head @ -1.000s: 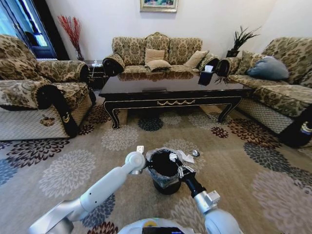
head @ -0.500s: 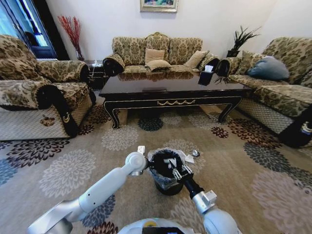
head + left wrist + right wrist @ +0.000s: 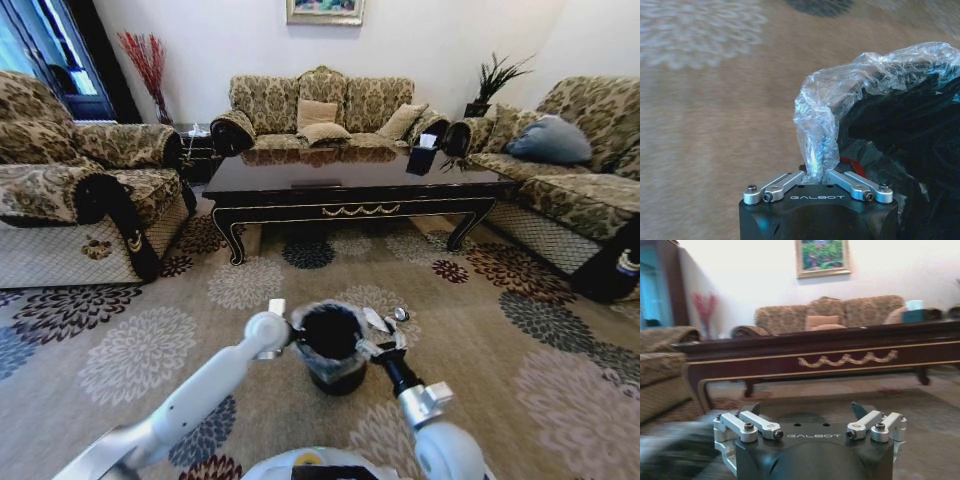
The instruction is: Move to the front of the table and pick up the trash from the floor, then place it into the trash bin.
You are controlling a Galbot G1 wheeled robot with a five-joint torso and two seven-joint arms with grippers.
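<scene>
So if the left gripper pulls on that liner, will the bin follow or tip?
The liner looks thin and floppy, bunching where the left gripper pinches it, so it may slip off first. The trash bin looks small and probably light, so it could tilt.

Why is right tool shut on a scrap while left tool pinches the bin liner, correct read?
Wrong on the right tool: it is open and empty, per the right wrist view. The left tool does pinch the liner of the trash bin.
</scene>
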